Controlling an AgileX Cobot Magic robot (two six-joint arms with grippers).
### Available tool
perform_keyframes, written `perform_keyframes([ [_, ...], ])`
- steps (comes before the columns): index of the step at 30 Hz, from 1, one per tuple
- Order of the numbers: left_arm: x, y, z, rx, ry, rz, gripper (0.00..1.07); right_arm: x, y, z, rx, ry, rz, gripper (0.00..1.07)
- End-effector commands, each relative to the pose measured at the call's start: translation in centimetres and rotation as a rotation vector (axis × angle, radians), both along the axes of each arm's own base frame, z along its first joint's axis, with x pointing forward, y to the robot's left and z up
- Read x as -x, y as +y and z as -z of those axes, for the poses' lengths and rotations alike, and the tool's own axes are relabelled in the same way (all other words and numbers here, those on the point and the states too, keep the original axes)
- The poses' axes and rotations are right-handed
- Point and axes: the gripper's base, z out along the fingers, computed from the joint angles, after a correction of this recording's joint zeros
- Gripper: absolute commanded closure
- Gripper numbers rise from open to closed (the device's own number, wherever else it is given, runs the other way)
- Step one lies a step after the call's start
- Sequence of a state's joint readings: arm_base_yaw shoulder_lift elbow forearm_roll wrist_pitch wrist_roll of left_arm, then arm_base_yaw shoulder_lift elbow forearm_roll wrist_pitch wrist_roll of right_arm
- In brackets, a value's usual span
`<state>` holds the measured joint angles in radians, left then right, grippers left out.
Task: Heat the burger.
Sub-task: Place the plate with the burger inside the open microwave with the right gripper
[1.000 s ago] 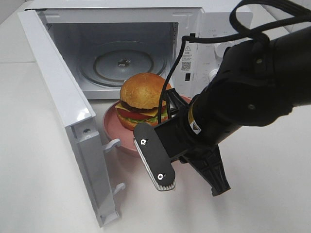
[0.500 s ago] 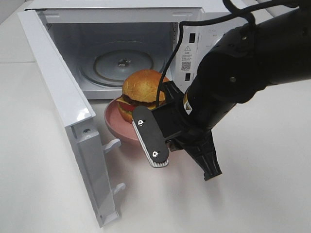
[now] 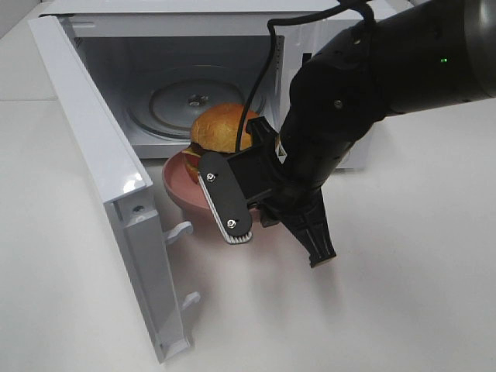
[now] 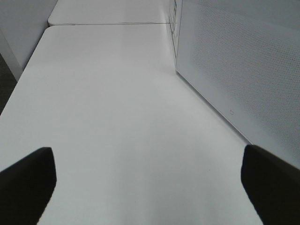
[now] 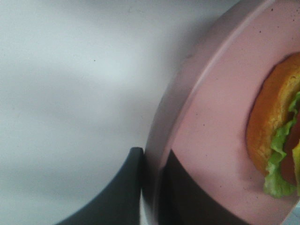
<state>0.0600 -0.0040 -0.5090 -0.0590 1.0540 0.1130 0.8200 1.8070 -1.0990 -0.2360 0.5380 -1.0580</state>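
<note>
sliding in: burger (image 3: 221,129) on its pink plate (image 3: 180,180) sits closer to the mouth of the open microwave (image 3: 194,46) than a second ago, not inside yet. left wrist: left gripper (image 4: 147,159) fingers spread over the table (image 4: 117,93). right wrist: right gripper (image 5: 153,157) pinches the plate's near-right rim; insertion likely next.

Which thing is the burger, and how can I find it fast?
Find the white microwave with its door open. Just in front of it is a pink plate, held at its rim by the right pincer. The burger is the tall round thing on it, with a shiny golden-brown bun.
</note>
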Motion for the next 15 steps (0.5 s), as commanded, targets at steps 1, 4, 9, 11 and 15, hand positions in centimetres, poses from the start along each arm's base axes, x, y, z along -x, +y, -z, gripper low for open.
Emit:
perform_keyframes([
  [1, 0.2, 0.0, 0.0, 0.001, -0.023, 0.008, 0.02, -0.7, 0.5, -1.0, -0.041, -0.052, -0.025, 1.07],
  [4, 0.2, 0.0, 0.0, 0.001, -0.023, 0.008, 0.02, -0.9, 0.7, -1.3, -0.044, -0.065, -0.044, 1.07],
  [9, 0.2, 0.0, 0.0, 0.001, -0.023, 0.008, 0.02, -1.5, 1.4, -1.6, -0.046, -0.064, -0.036, 1.07],
  [11, 0.2, 0.0, 0.0, 0.001, -0.023, 0.008, 0.02, -1.9, 1.8, -1.6, -0.049, -0.056, -0.027, 1.07],
  [15, 0.2, 0.0, 0.0, 0.001, -0.023, 0.008, 0.02, -2.6, 2.6, -1.6, -0.049, -0.057, -0.024, 1.07],
])
